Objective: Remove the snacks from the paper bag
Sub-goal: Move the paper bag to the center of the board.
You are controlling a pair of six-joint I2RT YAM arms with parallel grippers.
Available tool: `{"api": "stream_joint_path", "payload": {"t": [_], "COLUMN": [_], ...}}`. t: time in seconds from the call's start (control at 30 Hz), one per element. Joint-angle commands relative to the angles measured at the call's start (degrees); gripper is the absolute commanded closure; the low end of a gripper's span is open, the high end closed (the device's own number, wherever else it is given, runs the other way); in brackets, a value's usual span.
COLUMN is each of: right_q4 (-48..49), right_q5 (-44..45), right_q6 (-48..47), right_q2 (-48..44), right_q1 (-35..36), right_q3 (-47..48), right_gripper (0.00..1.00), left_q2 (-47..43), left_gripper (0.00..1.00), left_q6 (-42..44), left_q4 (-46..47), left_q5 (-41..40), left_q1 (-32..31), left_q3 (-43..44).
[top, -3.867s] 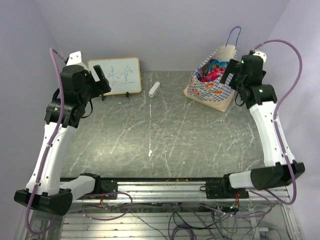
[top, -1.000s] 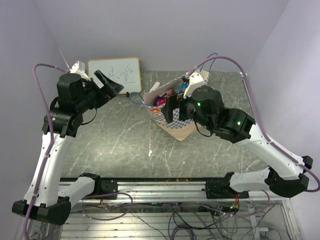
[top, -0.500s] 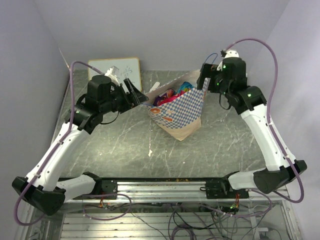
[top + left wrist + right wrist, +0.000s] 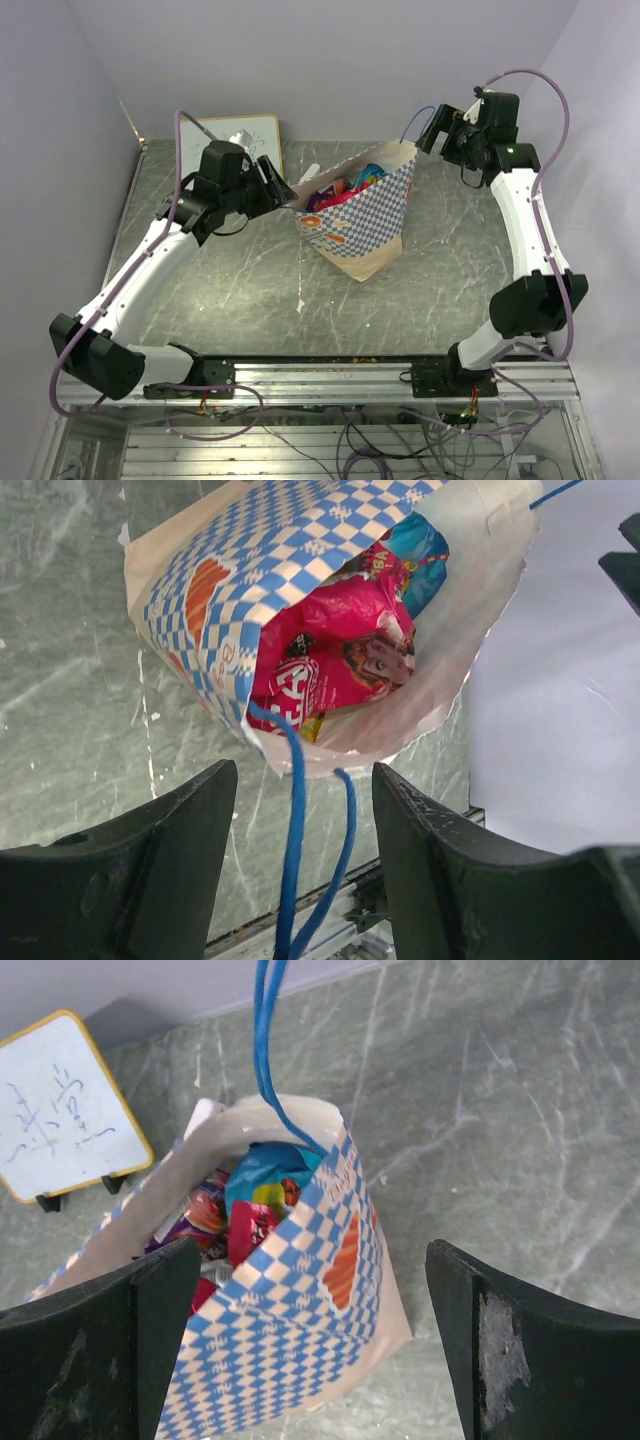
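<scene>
The paper bag [image 4: 360,225] lies tilted on the table, its mouth open toward the back. Inside show the snacks: a pink-red packet [image 4: 325,660], a blue one [image 4: 420,550] and others [image 4: 340,190]. My left gripper [image 4: 282,192] is at the bag's left mouth corner. In the left wrist view its jaws [image 4: 300,880] stand apart with the blue cord handle [image 4: 293,820] hanging between them, touching neither finger. My right gripper [image 4: 432,130] hovers open above the right corner, near the other blue handle [image 4: 265,1040], with nothing between its fingers.
A white framed writing board [image 4: 258,132] stands at the back left, partly hidden by my left arm. A small white block [image 4: 309,174] lies just behind the bag. Walls close in on the left, back and right.
The right gripper has come down a little and moved over to the bag's corner. The left gripper's jaws have narrowed around the cord handle. The bag has moved from the back right toward the middle of the table.
</scene>
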Motion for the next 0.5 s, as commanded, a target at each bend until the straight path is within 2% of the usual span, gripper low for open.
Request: {"api": "stream_joint_path", "payload": {"t": [0.0,0.27,0.47], "right_q4": [3.2,6.4,6.7], "right_q5": [-8.2,-15.4,-19.8], "right_q6": [0.8,2.1,3.2], "right_q2": [5.2,16.8,21.6], "right_q1": [-1.8,-3.8,-4.1], "right_q3": [5.1,15.2,20.3], "right_gripper": [0.06,0.22,0.40], "left_q2": [2.9,8.0,7.0], "left_gripper": [0.35,0.47,0.65], "left_q6": [4.9,8.7,7.5], "left_q4": [-0.5,-4.1,-3.6], "left_q5": [1.7,3.6,5.8], "left_q1": [-0.1,1.3,5.3], "left_q3": [5.3,10.2,8.7]}}
